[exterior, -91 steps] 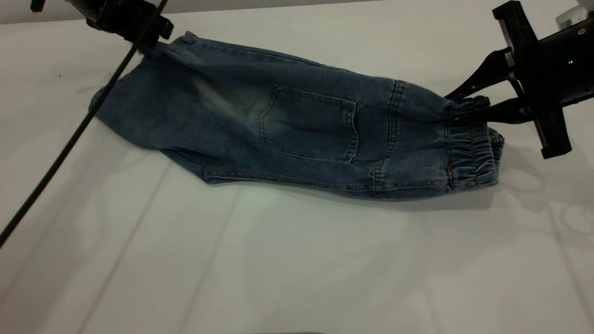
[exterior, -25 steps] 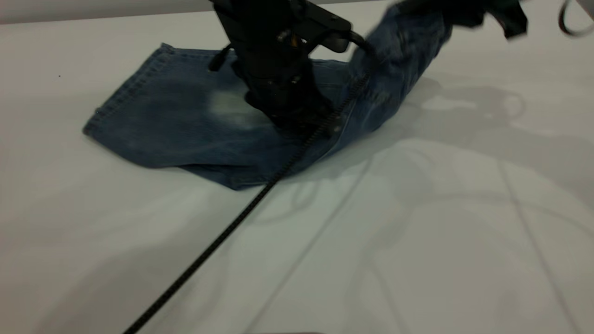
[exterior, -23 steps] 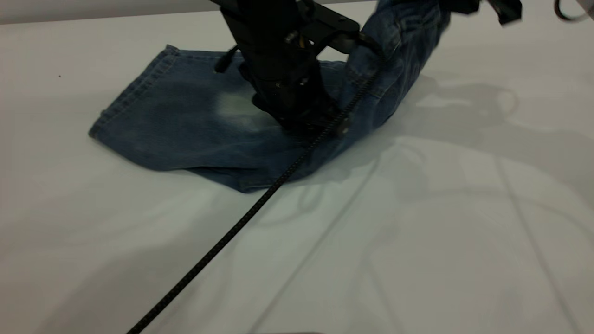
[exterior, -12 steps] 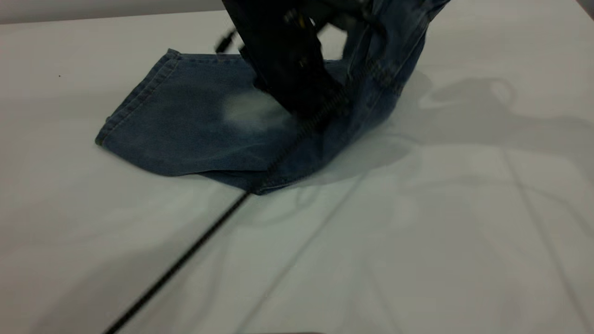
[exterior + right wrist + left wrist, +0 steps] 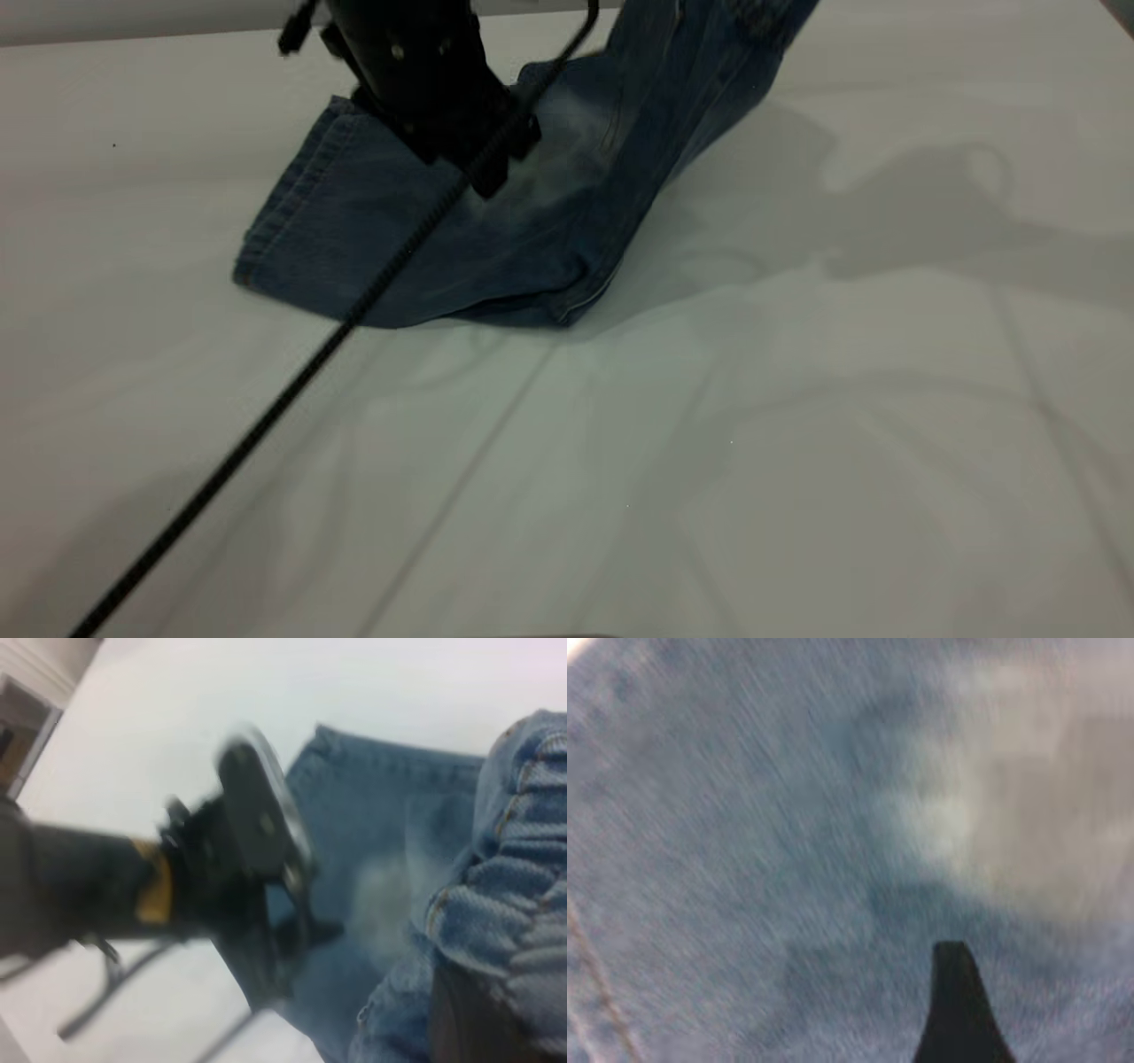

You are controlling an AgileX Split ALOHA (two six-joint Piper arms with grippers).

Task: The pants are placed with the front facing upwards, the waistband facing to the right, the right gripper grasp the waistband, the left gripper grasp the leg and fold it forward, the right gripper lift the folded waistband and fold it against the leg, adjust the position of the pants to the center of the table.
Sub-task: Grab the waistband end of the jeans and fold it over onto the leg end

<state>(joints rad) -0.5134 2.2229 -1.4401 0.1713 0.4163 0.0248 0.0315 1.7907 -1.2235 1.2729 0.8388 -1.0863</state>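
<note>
Under left gripper (image 5: 496,173), pants (image 5: 549,221), waistband (image 5: 523,904) seemingly lifted

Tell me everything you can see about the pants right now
The pants are small blue denim jeans with a pale faded patch and tan stitching. The leg end lies flat on the white table, hem toward the left. The other end is lifted steeply up past the exterior view's top edge. In the right wrist view the gathered waistband is bunched close to that camera. The left gripper is low over the flat leg.
</note>
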